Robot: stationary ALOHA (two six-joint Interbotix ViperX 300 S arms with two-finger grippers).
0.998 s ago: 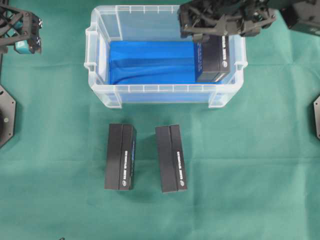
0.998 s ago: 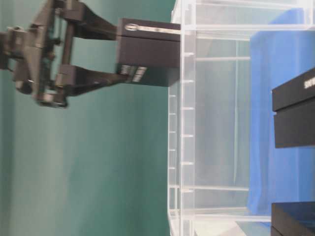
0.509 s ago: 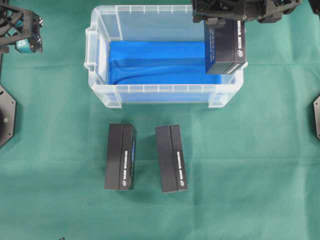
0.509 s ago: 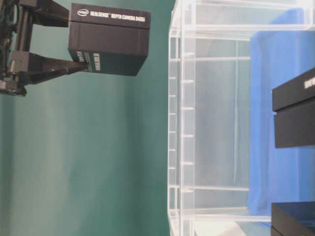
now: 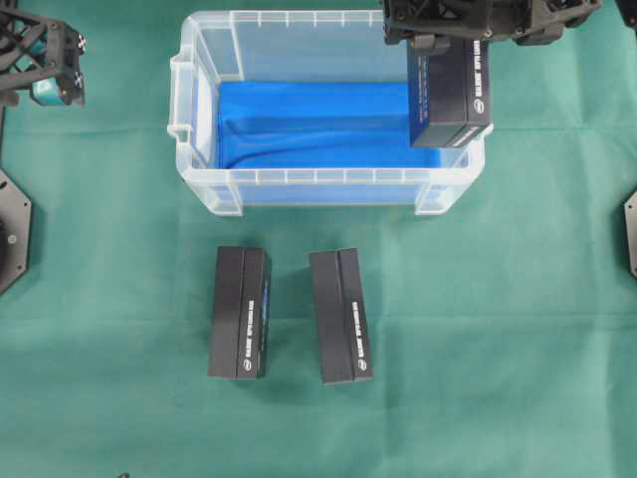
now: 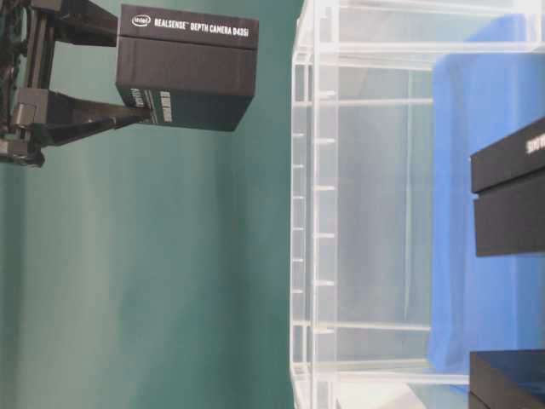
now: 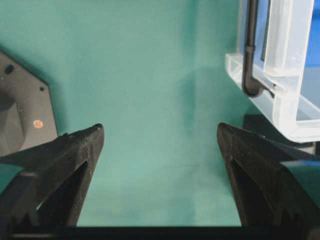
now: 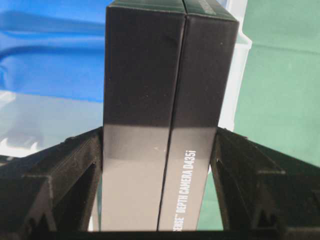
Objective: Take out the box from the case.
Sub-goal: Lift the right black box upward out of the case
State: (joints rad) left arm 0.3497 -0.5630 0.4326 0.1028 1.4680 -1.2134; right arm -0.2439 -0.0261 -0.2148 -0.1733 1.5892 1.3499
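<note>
My right gripper (image 5: 448, 38) is shut on a black box (image 5: 450, 95), its two fingers pressing the box's long sides (image 8: 167, 100). White lettering runs along the box. It hangs in the air above the right end of the case (image 5: 318, 176), a clear plastic bin lined with blue cloth (image 5: 309, 124). In the table-level view the box (image 6: 187, 72) is well clear of the case's rim (image 6: 306, 213). My left gripper (image 5: 45, 60) stands open over bare green cloth at the far left, nothing between its fingers (image 7: 160, 130).
Two more black boxes (image 5: 239, 312) (image 5: 340, 316) lie side by side on the green cloth in front of the case. Black arm bases sit at the left edge (image 5: 10, 229) and right edge (image 5: 629, 234). A corner of the case (image 7: 285, 100) shows in the left wrist view.
The right gripper has lifted the box up out of the case and shifted it slightly right. Over the last half second it has barely moved. The left arm is still.
</note>
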